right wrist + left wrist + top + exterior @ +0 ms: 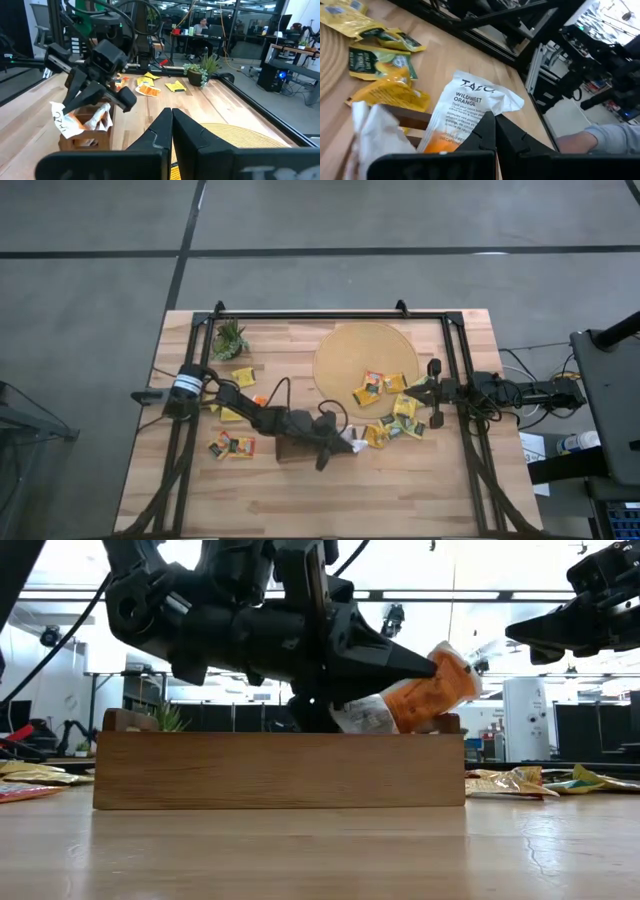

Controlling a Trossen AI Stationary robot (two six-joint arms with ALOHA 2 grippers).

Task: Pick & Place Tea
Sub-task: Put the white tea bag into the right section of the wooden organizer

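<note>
My left tool (425, 665), clenched on an orange-and-white tea sachet (420, 700), holds it tilted just above the wooden tray (280, 770) at frame centre.

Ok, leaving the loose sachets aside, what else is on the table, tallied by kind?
Round mat: 1
Small green plant: 1
Wooden tray: 1
White-and-orange sachet pinched in the left gripper at the tray: 1
Total: 4
</note>
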